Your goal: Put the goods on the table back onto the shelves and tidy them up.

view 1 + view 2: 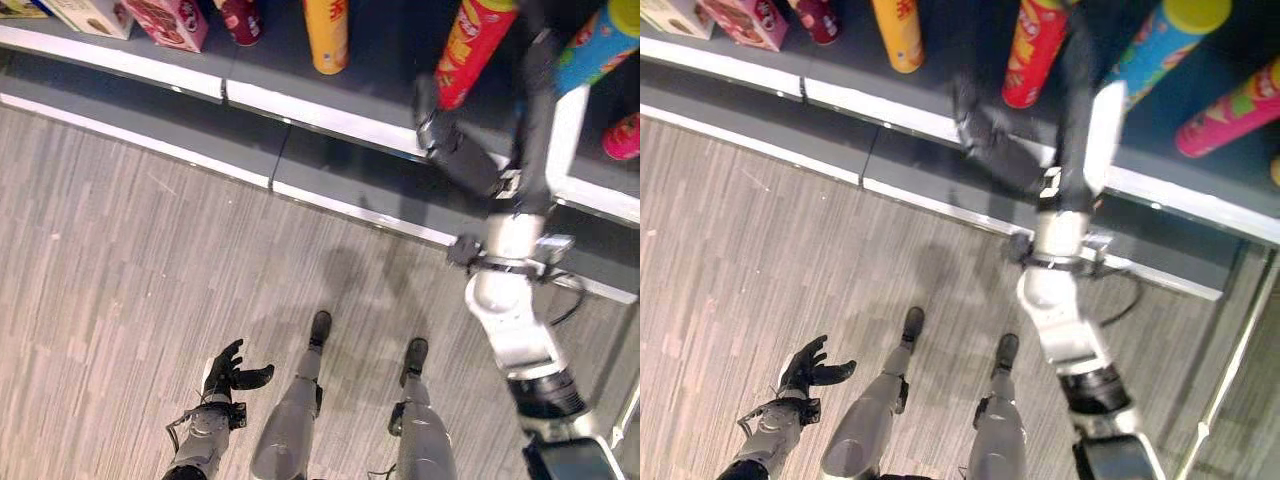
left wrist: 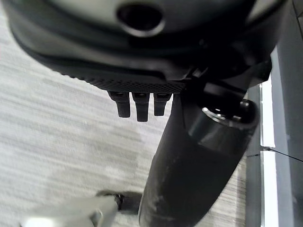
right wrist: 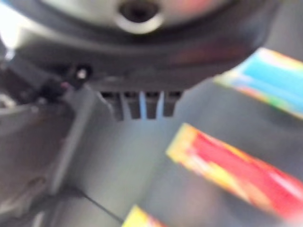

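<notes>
The robot's right hand (image 1: pixel 985 135) reaches up toward 1 o'clock, over the front edge of the dark grey shelf (image 1: pixel 300 100) with its pale edge strip, just beside the foot of a tall red cylindrical snack can with a yellow band (image 1: pixel 470 45). The fingers look relaxed and hold nothing (the right wrist view shows their tips straight over the shelf board, the red can lying past them). At about 2 o'clock from that can stands a blue cylindrical can with a yellow lid (image 1: pixel 600 40), and farther along a pink can (image 1: pixel 1230 110). Toward 12 o'clock stands an orange-yellow cylindrical can (image 1: pixel 327 35), with a dark red can (image 1: pixel 240 20) at 11 o'clock and a pink cardboard box (image 1: pixel 170 20) and a pale cardboard box (image 1: pixel 90 15) at 10 o'clock. The left hand (image 1: pixel 228 372) hangs low at 7 o'clock over the grey wood-grain floor (image 1: pixel 120 250), its fingers spread apart, empty.
</notes>
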Robot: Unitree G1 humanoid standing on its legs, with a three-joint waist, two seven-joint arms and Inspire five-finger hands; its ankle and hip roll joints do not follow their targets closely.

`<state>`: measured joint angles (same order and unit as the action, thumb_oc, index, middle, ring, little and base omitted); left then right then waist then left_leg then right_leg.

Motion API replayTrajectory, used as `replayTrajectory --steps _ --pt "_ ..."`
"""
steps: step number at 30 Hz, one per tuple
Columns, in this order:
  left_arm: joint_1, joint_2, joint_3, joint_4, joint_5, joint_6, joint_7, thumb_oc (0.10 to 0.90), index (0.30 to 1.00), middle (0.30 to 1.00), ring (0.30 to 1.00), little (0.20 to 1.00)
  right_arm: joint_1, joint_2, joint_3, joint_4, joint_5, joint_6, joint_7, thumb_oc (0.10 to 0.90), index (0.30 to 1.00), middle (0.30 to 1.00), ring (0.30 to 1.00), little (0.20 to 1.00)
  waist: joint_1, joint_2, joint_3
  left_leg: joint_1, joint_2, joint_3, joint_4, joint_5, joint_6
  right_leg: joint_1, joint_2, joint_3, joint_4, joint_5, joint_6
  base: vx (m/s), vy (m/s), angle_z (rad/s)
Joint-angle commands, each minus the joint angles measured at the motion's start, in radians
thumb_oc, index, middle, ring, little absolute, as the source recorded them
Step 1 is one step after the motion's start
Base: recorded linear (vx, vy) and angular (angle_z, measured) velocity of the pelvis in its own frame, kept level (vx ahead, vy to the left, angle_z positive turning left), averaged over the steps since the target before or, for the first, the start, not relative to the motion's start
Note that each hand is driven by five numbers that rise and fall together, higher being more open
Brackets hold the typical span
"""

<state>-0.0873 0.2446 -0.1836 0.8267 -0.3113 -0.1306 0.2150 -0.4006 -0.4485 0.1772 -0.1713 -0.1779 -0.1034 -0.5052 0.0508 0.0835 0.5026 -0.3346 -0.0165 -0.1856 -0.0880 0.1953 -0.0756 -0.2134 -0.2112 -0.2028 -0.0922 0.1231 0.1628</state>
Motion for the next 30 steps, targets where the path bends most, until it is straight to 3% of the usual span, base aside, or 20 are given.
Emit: replayTrajectory --steps 1,7,15,30 --pt "0.065 0.03 0.041 0.081 0.027 -0.006 0.048 0.8 0.9 0.9 0.9 0.9 -0.07 -0.055 -0.013 -0.137 0.046 -0.16 0.065 0.8 0.9 0.9 0.9 0.9 0.004 -0.029 -0.063 0.054 0.029 0.065 0.001 -0.141 -0.016 -0.004 -0.031 0.029 0.075 -0.1 0.04 0.0 0.003 -0.13" --pt "0.082 0.025 0.05 0.073 0.027 -0.012 0.052 0.8 0.9 0.9 0.9 0.9 -0.037 -0.041 0.055 -0.06 0.063 -0.146 0.104 0.8 0.9 0.9 0.9 0.9 -0.006 -0.035 -0.061 0.06 0.034 0.076 0.001 -0.143 -0.016 -0.002 -0.028 0.034 0.075 -0.098 0.04 0.01 0.001 -0.06" --pt "0.088 0.03 0.036 0.07 0.034 -0.015 0.053 0.8 0.9 0.9 0.9 0.9 -0.088 -0.021 0.049 0.132 0.104 -0.111 0.063 0.8 0.9 0.9 0.9 0.9 0.005 -0.033 -0.058 0.059 0.032 0.074 0.001 -0.143 -0.016 -0.002 -0.031 0.03 0.08 -0.1 0.04 0.0 -0.004 0.0" --pt "0.095 0.057 0.015 0.071 0.022 -0.024 0.039 0.8 0.9 0.9 0.9 0.9 -0.243 -0.117 -0.04 0.439 0.148 -0.055 -0.035 0.8 0.9 0.9 0.9 0.9 0.047 -0.011 -0.052 0.056 0.024 0.049 0.001 -0.141 -0.015 0.0 -0.04 0.007 0.107 -0.121 0.038 0.01 -0.017 0.01"
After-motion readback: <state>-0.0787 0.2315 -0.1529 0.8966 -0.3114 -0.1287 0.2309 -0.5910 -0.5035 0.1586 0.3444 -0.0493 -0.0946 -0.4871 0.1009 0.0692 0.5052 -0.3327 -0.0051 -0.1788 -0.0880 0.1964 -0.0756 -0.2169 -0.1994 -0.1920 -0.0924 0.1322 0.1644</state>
